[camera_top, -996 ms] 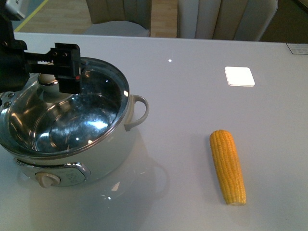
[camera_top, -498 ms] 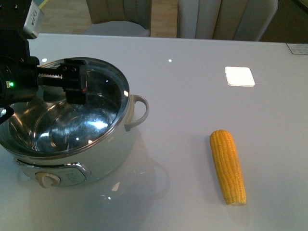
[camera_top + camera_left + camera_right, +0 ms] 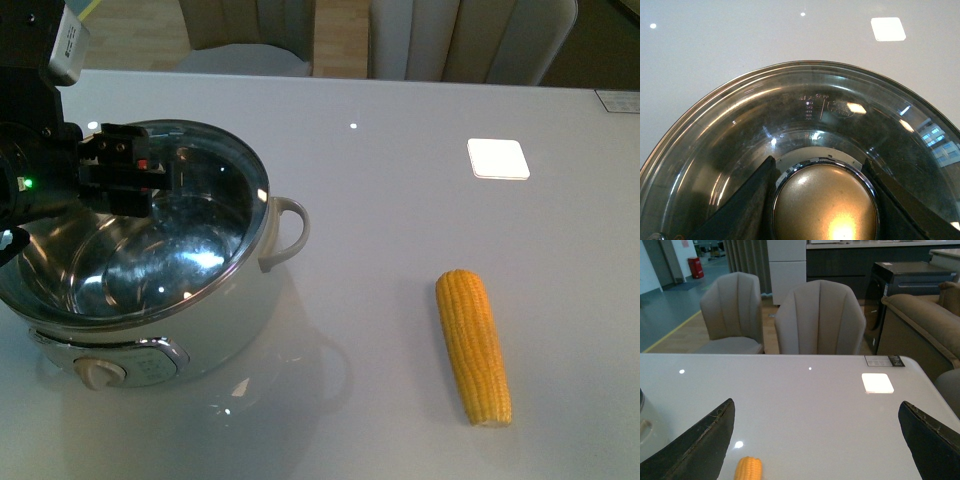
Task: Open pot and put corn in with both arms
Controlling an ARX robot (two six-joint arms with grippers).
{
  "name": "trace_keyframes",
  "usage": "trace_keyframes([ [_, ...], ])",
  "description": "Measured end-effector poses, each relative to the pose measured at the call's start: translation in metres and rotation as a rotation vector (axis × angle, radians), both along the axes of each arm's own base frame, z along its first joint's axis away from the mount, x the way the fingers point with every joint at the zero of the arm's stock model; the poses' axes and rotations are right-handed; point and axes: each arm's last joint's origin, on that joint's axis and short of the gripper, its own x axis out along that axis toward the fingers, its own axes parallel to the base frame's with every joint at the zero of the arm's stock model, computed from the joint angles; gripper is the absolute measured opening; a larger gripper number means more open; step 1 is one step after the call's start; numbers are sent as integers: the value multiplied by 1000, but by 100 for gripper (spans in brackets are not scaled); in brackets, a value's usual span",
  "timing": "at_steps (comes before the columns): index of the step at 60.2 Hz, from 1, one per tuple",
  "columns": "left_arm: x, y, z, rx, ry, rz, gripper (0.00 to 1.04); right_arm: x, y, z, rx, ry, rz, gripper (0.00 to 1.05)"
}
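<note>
The white pot [image 3: 230, 320] stands at the left of the table, with its glass lid [image 3: 215, 215] on its rim. My left gripper [image 3: 125, 175] is over the lid and shut on the chrome lid knob [image 3: 825, 202], with one black finger [image 3: 747, 202] on each side of it. The lid fills the left wrist view [image 3: 805, 115]. The yellow corn [image 3: 472, 345] lies on the table to the right of the pot; its tip shows in the right wrist view [image 3: 748, 469]. My right gripper [image 3: 817, 440] is open and empty above the table, and is out of the front view.
The pot has a loop handle [image 3: 290, 230] on its right side and a cream dial [image 3: 98, 374] in front. A white square patch [image 3: 497, 158] shows on the table at the back right. Grey chairs [image 3: 819, 317] stand behind the table's far edge.
My left gripper has moved right and down over the lid and has closed on the knob. The corn and pot have not moved.
</note>
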Motion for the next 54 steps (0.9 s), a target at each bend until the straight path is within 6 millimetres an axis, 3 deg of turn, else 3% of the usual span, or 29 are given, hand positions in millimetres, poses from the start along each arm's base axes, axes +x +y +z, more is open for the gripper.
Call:
trace_keyframes([
  [32, -4, -4, 11, 42, -17, 11, 45, 0, 0, 0, 0, 0, 0, 96],
  [43, -6, -2, 31, 47, -53, 9, 45, 0, 0, 0, 0, 0, 0, 96],
  [54, -3, 7, 65, 28, -122, 32, 45, 0, 0, 0, 0, 0, 0, 96],
])
